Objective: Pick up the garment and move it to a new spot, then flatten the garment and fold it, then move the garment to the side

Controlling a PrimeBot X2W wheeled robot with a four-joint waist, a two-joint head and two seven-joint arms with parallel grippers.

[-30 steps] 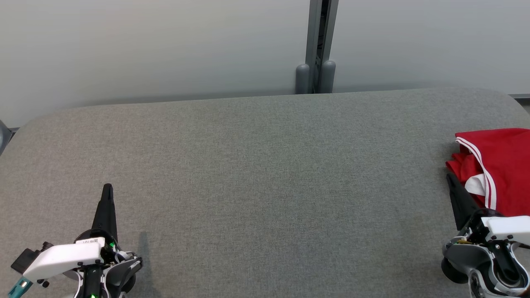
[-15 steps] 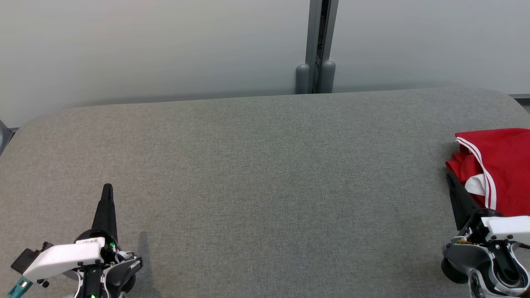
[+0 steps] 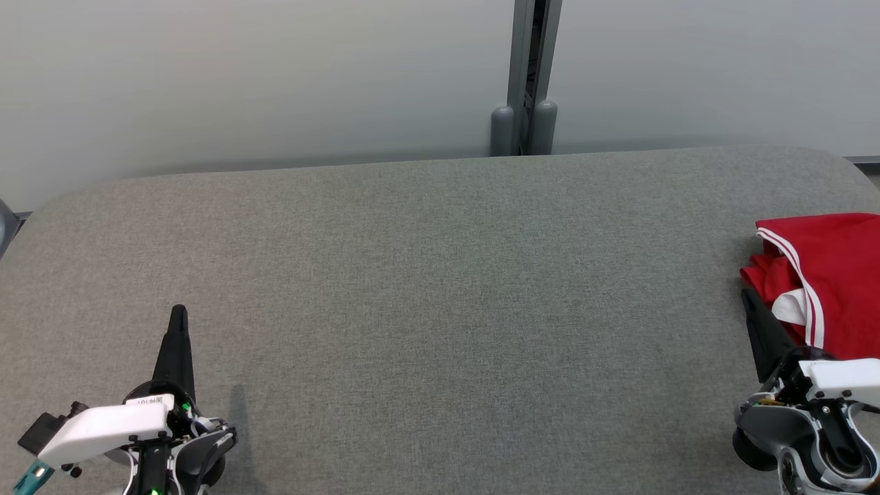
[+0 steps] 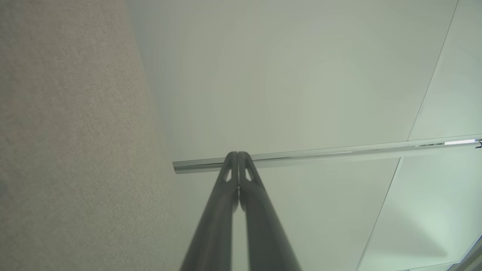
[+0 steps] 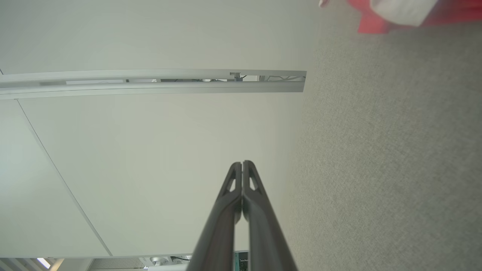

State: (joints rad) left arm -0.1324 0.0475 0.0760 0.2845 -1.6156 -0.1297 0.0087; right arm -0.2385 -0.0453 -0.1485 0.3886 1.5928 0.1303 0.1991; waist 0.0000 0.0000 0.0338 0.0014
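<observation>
Pale wall panels (image 3: 275, 82) run along the back, split by a grey post (image 3: 526, 75). In front stretches a broad counter (image 3: 440, 289) with rounded corners and a matte grey, felt-like weave.

Over at the counter's far right edge sits the garment (image 3: 835, 275). It's red and looks like soft knit, with twin white stripes along a hem and a white patch peeping out between the layers. It's gathered in loose, overlapping folds and cut off by the frame, so its full outline and long axis can't be called.

The right gripper (image 3: 749, 300) is the near one, dark fingers pressed together with nothing between them. Its tip is just beside the garment's nearest corner, touching or not I can't say, and the cloth lies ahead and to its right. The left gripper (image 3: 178, 313) is well apart, across the whole counter, and likewise closed tight and empty.

Judgement call: cloth lying at the edge like this fits a garment waiting to be fetched, and equally one already folded roughly and moved aside. Either way, that cloth is the right arm's reach.
</observation>
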